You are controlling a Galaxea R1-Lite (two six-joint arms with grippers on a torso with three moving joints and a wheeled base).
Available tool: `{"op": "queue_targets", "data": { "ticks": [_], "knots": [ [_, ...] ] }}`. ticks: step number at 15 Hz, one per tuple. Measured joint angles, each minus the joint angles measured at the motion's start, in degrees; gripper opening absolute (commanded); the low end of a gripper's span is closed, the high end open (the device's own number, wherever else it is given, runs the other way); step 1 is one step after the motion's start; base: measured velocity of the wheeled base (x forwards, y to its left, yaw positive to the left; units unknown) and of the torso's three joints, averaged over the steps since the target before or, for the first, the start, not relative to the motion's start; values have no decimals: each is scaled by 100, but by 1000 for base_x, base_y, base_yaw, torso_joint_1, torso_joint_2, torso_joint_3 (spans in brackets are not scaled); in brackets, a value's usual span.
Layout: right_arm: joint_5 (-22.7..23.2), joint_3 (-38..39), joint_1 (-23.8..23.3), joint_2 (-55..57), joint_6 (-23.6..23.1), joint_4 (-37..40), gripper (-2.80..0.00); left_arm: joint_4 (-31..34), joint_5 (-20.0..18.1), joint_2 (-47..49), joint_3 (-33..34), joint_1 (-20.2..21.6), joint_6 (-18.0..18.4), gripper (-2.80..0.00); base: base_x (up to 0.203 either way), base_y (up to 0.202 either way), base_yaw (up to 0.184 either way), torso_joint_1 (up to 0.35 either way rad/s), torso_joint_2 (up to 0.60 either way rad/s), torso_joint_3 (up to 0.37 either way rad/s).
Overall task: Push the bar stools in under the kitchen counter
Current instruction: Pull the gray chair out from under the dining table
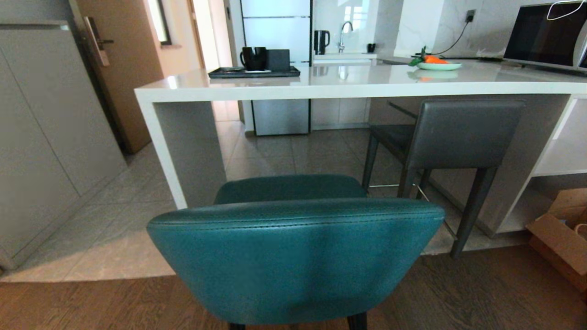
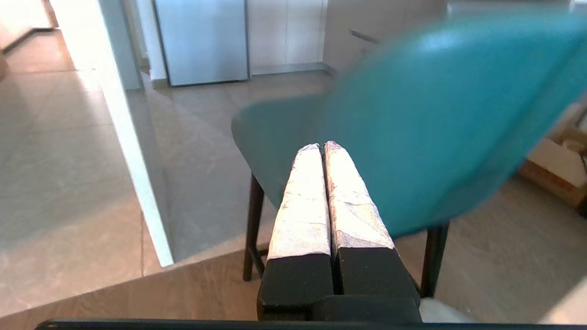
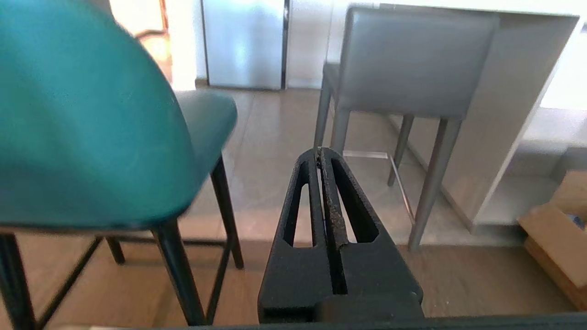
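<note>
I count two bar stools. The teal stool point(image 1: 293, 256) stands clear of the worktop point(image 1: 367, 82), on the seam between tiled floor point(image 1: 114, 229) and wood floor point(image 1: 481, 298); the grey stool point(image 1: 454, 137) sits partly beneath it. On the slab: one black tray point(image 1: 254, 72), one plate point(image 1: 439, 66). My left claw point(image 2: 323, 146) is closed on nothing behind the teal backrest. My right claw point(image 3: 319, 151) is likewise closed, empty, beside it.

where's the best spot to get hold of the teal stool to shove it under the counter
Probably the top rim of the teal stool backrest, approached from behind, the robot's own side. The curved back faces the robot while the seat points at the kitchen counter, so a push there should drive it straight under.
</note>
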Motion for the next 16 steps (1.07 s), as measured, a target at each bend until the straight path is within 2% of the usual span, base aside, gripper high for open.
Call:
{"op": "queue_targets", "data": {
  "ticks": [2, 3, 5, 7, 8, 9, 12, 16],
  "knots": [
    [-16, 433, -2, -88, 61, -136, -280, 90, -85, -457, 409, 48, 71, -280, 0, 0, 0, 0, 0, 0],
    [-44, 704, -2, -112, 68, -312, -280, 213, -29, -664, 654, 59, 231, -280, 0, 0, 0, 0, 0, 0],
    [-199, 1509, -2, -128, 41, -929, -280, 175, 367, -921, 1260, 73, 624, -280, 0, 0, 0, 0, 0, 0],
    [-330, 2004, -2, -130, 62, -1529, -280, -430, 707, -1033, 1831, 78, 790, -280, 0, 0, 0, 0, 0, 0],
    [-381, 2098, -2, -130, 97, -1605, -280, -748, 834, -1065, 1995, 78, 783, -280, 0, 0, 0, 0, 0, 0],
    [-378, 2134, -2, -132, 112, -1631, -280, -790, 932, -1085, 2068, 78, 752, -280, 0, 0, 0, 0, 0, 0],
    [-378, 2173, -2, -132, 118, -1631, -280, -611, 1519, -1110, 2160, 73, 636, -280, 0, 0, 0, 0, 0, 0],
    [-414, 2178, -2, -135, 198, -1631, -280, -587, 1587, -1114, 2180, 75, 318, -280, 0, 0, 0, 0, 0, 0]
  ]
}}
